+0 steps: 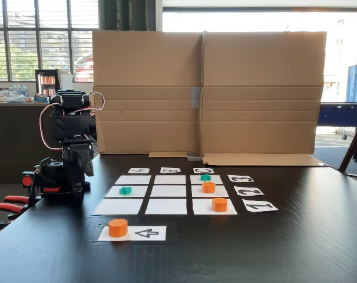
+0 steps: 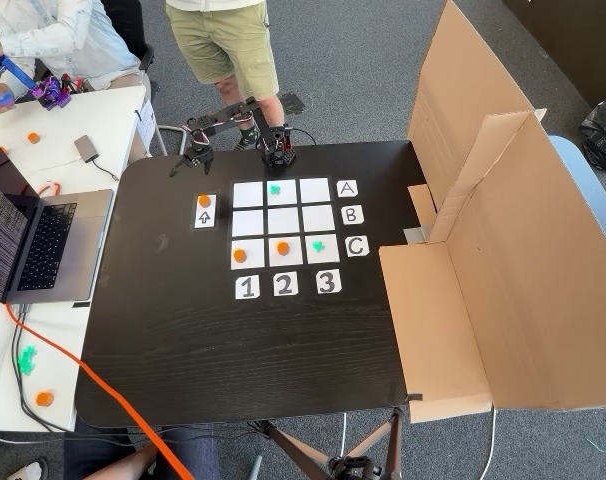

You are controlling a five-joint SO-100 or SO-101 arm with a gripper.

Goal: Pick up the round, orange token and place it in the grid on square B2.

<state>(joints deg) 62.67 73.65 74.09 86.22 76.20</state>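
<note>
The arm sits folded at the table's edge, its gripper hanging just off the corner near the arrow card; the jaws are too small and dark in either fixed view to say whether they stand apart or together. The orange token to be moved rests on the arrow card, beside the printed arrow and apart from the grid. The middle square is bare white paper — nothing on it. Two more orange tokens already occupy the grid, one at just beside the middle square and another at in the same column, while green tokens sit at and. The main risk, as I judge it, is confusion: the look-alike orange pieces could be grabbed instead of the one on the card. On the drop, the token next to the middle square could be knocked if the gripper comes in wide — and the loose paper squares may shift under a dragged token. A short cylinder could also slip from a shallow pinch and roll.
</note>
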